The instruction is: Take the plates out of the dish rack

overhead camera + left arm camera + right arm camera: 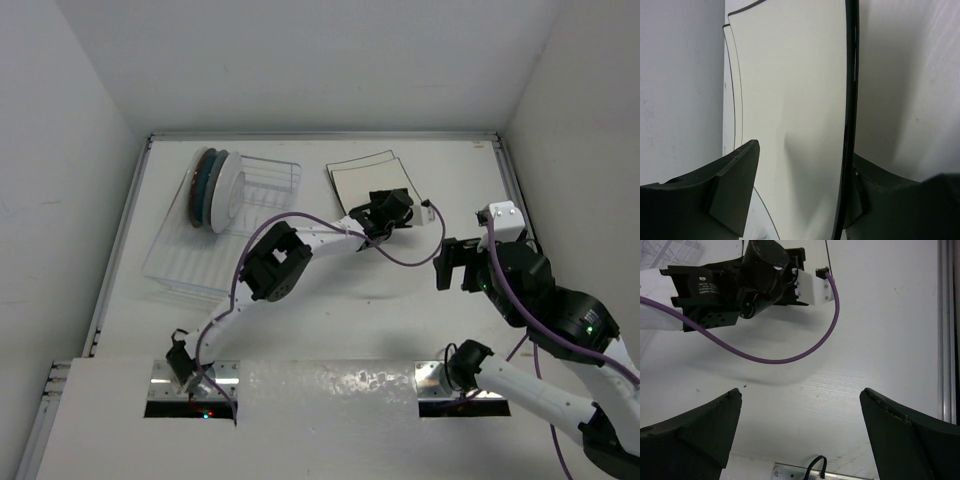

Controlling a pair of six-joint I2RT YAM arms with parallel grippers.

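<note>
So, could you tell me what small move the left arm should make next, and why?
Probably draw the left end effector straight back off the top square plate: its jaws stand apart around the rim, the plate lies on another, and round plates wait in the dish rack.

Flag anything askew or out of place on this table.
The two cream-white square plates with dark edges lie stacked unevenly: the lower one pokes out at the back. Nothing else stands out.

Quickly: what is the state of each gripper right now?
Left gripper: open, jaws on either side of the square plate, not clamping it.
Right gripper: open, holding nothing.
</note>
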